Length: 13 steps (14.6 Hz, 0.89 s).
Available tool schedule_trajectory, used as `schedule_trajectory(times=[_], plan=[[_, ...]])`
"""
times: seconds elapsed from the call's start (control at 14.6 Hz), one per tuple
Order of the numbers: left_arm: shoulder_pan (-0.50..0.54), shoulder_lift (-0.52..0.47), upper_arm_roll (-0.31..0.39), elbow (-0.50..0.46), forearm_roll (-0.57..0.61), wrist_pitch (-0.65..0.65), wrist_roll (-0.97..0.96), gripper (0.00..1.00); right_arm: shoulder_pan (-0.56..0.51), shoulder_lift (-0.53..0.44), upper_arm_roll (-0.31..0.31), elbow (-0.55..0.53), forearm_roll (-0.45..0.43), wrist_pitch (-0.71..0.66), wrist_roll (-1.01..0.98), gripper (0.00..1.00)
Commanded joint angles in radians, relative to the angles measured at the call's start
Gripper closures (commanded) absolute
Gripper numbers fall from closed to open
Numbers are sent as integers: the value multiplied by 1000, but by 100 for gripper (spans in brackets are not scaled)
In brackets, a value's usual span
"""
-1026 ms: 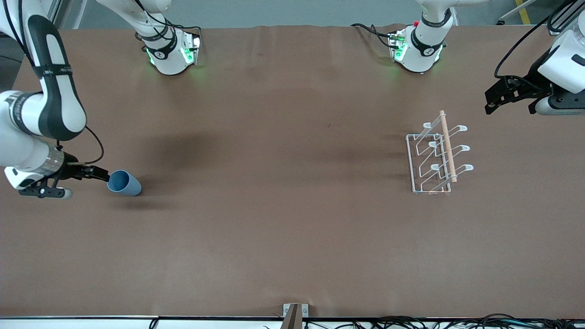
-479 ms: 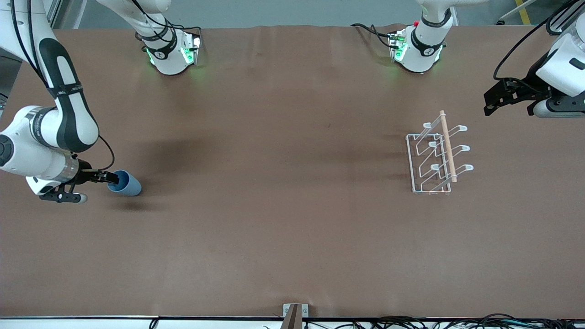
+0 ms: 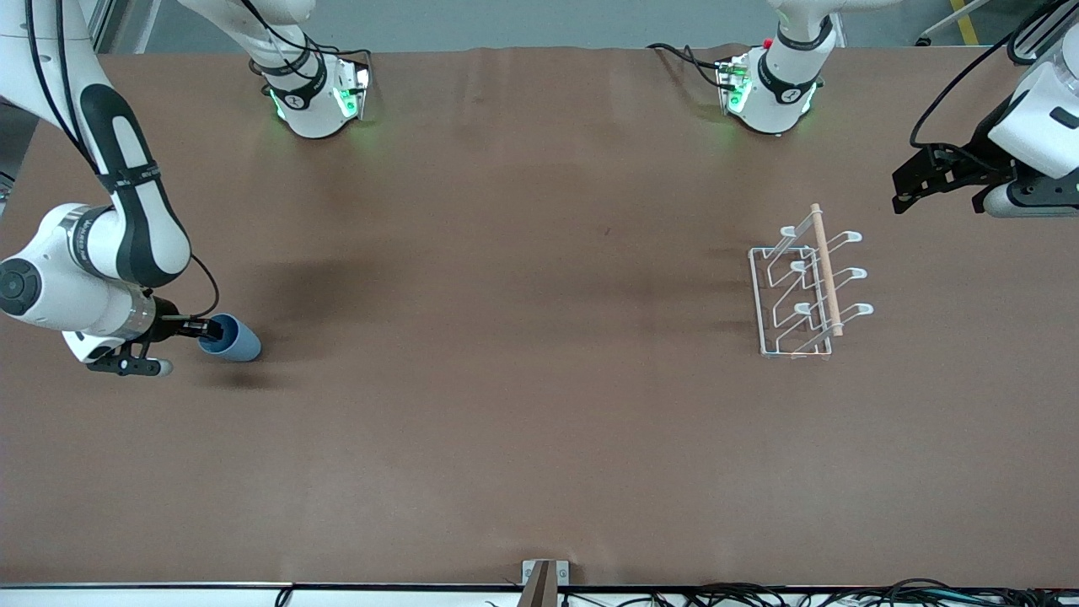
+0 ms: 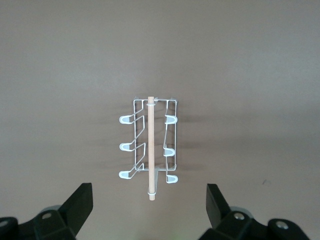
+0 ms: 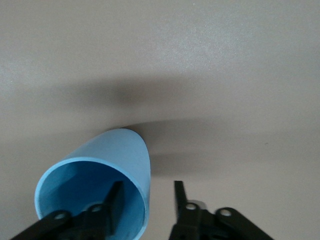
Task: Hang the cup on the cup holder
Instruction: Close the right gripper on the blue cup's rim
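While the cup (image 3: 229, 338) stands upright, my right pincer (image 3: 205, 327) straddles its wall, one finger (image 5: 116, 200) inside, not yet clamped. My left pincer (image 3: 904, 187) waits open above the holder (image 3: 807, 287).

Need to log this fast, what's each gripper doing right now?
Left gripper: open, holding nothing, over the cup holder.
Right gripper: partly closed astride the cup wall, grip not settled.
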Motion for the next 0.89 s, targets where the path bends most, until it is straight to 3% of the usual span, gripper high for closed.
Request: schedule_trajectory(times=[0.0, 0.27, 0.62, 0.75, 0.82], plan=[[3, 8, -4, 20, 2, -10, -5, 0, -5, -1, 12, -7, 9, 7, -3, 88], [9, 13, -2, 20, -8, -10, 13, 0, 4, -19, 16, -1, 9, -45, 7, 94], [3, 13, -4, 18, -9, -10, -1, 0, 44, -151, 54, 80, 18, -214, 9, 95], [14, 13, -4, 18, -12, -10, 4, 0, 59, -202, 81, 99, 91, -282, 4, 96], [12, 13, -4, 18, -12, -10, 2, 0, 76, -234, 91, 99, 168, -312, -2, 96]])
